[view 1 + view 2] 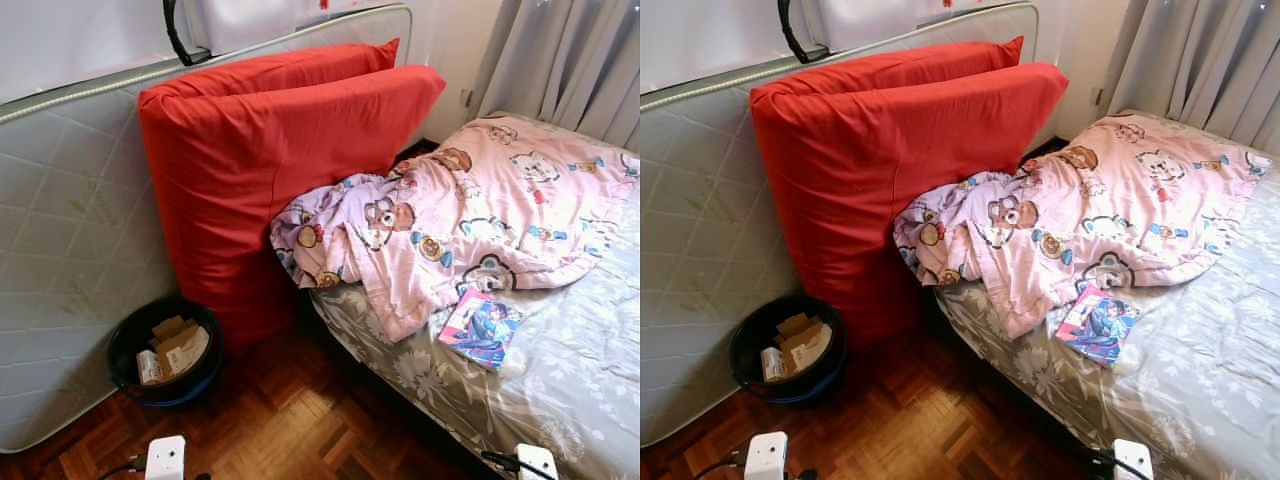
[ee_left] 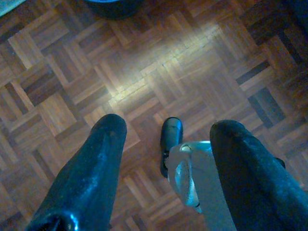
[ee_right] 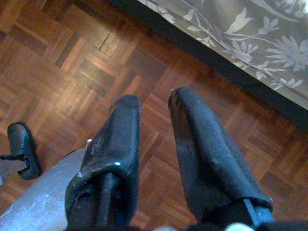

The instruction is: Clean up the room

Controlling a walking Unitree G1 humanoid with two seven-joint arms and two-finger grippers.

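While grippers hang idle, book lies apparently skewed on bed.

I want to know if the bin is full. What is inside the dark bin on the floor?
Inside the bin, pieces of brown cardboard and a small printed packet are visible, below the rim. What lies under them is covered.

We see a parquet floor of glossy brown wood, a red cushion in smooth matt cloth, and a rumpled pink printed cloth quilt. The upright mattress has quilted pale fabric; the magazine looks glossy paper. The left gripper fingers are shiny black.
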